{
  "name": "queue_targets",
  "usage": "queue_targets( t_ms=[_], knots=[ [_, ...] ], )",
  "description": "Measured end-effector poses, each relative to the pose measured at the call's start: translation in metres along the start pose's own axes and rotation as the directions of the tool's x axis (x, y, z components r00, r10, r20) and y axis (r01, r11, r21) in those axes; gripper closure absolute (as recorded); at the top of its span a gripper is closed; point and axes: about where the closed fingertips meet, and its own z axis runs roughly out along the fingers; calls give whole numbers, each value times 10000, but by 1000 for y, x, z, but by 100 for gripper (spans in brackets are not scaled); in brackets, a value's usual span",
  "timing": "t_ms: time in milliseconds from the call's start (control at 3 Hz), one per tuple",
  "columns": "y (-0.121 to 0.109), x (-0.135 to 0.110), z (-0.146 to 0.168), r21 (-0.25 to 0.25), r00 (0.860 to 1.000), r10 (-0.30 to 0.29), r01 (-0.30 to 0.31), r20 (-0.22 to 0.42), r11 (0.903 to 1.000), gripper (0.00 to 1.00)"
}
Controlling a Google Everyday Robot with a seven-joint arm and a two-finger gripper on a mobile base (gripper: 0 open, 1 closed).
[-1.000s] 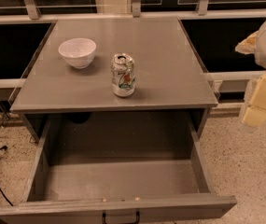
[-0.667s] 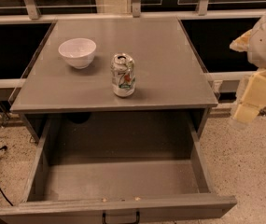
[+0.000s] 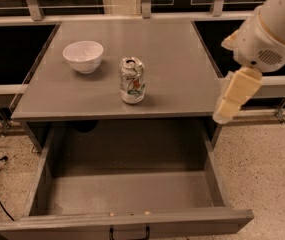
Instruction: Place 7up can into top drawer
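**Grey counter, two things on it**

You see a flat grey counter (image 3: 182,69) with a white bowl (image 3: 83,56) at its left rear. The 7up can (image 3: 132,80) stands upright near the middle, toward the front edge. The two are near each other but apart. The gripper (image 3: 222,115) hangs just off the counter's right front corner.

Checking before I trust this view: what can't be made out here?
Camera view only:
- 7up can: its far side faces away.
- top drawer: handle cut by the bottom edge; the back is shadowed under the cabinet top.
- gripper, beside the cabinet top's right edge: arm cut by the top-right corner.
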Motion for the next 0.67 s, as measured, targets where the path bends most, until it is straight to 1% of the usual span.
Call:
queue_targets(
  t_ms=[333, 667],
  knots=[
    [-15, -14, 22, -72, 9985, 247, -244, 482, 9997, 0],
    [-28, -29, 40, -247, 9933, 486, -462, 1049, 9986, 0]
  ],
)
